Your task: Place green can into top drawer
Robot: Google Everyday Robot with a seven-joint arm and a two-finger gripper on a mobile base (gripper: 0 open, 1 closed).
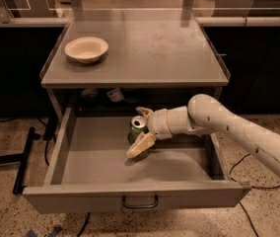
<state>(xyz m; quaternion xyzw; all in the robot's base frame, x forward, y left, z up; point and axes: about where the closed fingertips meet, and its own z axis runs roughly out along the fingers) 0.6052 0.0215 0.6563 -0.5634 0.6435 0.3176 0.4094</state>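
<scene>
The green can [137, 127] stands upright inside the open top drawer [81, 194], towards the back middle, its silver top showing. My gripper [134, 132] reaches in from the right on the white arm [228, 127]. Its two cream fingers are spread apart, one [141, 144] in front of the can and one [143, 111] behind it. The can sits between them with gaps on both sides. The drawer is pulled fully out, with its loop handle [140, 201] at the front centre.
A cream bowl [86, 49] sits on the grey tabletop [155, 48] at the left. Small dark objects [89, 95] lie at the back under the tabletop. A black floor bar [23, 159] and cables lie left of the drawer.
</scene>
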